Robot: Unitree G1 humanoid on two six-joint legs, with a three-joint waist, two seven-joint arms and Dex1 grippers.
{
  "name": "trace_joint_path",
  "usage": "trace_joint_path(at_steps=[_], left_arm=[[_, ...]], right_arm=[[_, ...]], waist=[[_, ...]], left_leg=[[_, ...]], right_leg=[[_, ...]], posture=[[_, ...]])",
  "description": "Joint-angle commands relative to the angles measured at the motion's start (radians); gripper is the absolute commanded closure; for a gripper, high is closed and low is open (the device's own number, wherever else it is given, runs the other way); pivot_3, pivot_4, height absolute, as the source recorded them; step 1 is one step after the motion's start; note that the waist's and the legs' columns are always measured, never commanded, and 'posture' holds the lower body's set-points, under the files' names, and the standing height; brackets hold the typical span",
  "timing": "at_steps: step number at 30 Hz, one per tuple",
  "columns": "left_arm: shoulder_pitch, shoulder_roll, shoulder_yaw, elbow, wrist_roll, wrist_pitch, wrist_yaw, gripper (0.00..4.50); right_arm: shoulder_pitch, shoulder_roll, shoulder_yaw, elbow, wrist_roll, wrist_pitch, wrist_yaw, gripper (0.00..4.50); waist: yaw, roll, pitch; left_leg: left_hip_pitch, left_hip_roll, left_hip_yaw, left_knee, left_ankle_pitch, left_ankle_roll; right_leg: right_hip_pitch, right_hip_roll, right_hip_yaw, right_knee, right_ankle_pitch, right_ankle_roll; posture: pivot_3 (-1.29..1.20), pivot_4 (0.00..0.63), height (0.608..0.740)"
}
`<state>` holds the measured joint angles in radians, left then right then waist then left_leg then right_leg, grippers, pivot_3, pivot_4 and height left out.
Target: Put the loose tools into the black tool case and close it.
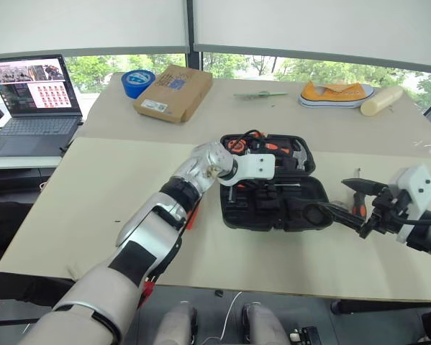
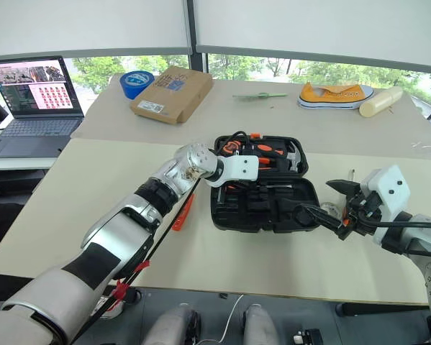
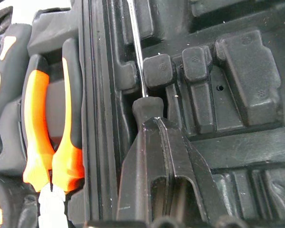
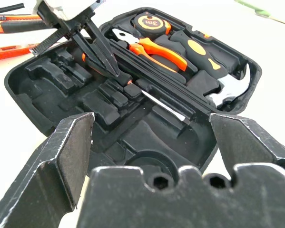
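Right wrist view: left hand (image 4: 114,72) pinched shut on screwdriver (image 4: 154,99), shaft lying in recess along hinge of open case (image 4: 23,71). Pliers (image 4: 149,47), tape measure (image 4: 148,22), hammer (image 4: 230,85) sit in far half. Right hand (image 1: 337,201) spread wide, empty, hovering just beside case's right edge. Case rests mid-surface (image 1: 114,194); more orange tools (image 4: 9,50) lie to its left.
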<state>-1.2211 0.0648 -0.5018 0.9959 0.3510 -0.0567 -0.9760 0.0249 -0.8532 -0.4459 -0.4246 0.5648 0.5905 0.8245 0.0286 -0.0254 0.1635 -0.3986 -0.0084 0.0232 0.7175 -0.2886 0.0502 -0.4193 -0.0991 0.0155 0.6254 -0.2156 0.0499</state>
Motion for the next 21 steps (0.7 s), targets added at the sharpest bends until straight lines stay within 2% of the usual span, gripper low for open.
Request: trace_joint_path(at_steps=[1,6,9,12,19,21], left_arm=[[0.003,0.003,-0.001,0.031,0.016,0.004,0.018,4.48],[0.043,0.088,0.174,-0.173,-0.183,0.129,-0.135,4.48],[0.139,0.181,0.278,-0.453,-0.381,0.328,-0.322,3.69],[0.255,0.316,0.354,-0.732,-0.546,0.533,-0.439,2.66],[0.452,0.551,0.532,-1.118,-0.843,0.911,-0.428,0.04],[0.497,0.579,0.566,-1.185,-0.895,0.959,-0.393,0.04]], right_arm=[[0.007,0.004,-0.031,-0.038,0.004,-0.017,-0.017,0.0],[0.054,0.022,-0.092,-0.042,0.0,-0.005,-0.055,0.0],[0.09,0.038,-0.144,-0.034,0.002,0.007,-0.087,0.0],[0.129,0.053,-0.221,-0.026,0.016,0.037,-0.118,0.0],[0.27,0.096,-0.378,-0.071,0.091,0.149,-0.15,0.0],[0.283,0.104,-0.382,-0.059,0.09,0.16,-0.169,0.0]], waist=[[0.002,0.0,0.0],[-0.011,0.001,0.0],[-0.022,0.002,-0.001],[-0.025,0.003,-0.001],[-0.016,0.004,-0.001],[-0.016,0.004,-0.001]], left_leg=[[0.0,0.0,0.0,0.001,0.0,0.0],[-0.003,0.001,0.0,0.002,0.0,0.001],[-0.004,0.005,0.0,0.001,0.0,0.0],[-0.004,0.006,0.0,-0.001,0.0,0.0],[-0.001,0.006,-0.001,-0.001,0.0,0.0],[-0.001,0.006,-0.001,-0.001,0.0,0.0]], right_leg=[[0.0,-0.001,0.0,0.0,0.0,0.0],[-0.004,0.0,0.0,0.003,0.0,0.0],[-0.006,0.002,0.001,0.006,0.0,0.0],[-0.007,0.003,0.001,0.005,0.0,0.0],[-0.003,0.002,0.001,0.004,0.0,0.0],[-0.002,0.002,0.001,0.004,0.0,0.0]], posture=[[0.0,0.15,0.735],[0.0,0.15,0.735],[0.0,0.15,0.735],[0.0,0.15,0.735],[0.0,0.15,0.735],[0.0,0.15,0.735]])
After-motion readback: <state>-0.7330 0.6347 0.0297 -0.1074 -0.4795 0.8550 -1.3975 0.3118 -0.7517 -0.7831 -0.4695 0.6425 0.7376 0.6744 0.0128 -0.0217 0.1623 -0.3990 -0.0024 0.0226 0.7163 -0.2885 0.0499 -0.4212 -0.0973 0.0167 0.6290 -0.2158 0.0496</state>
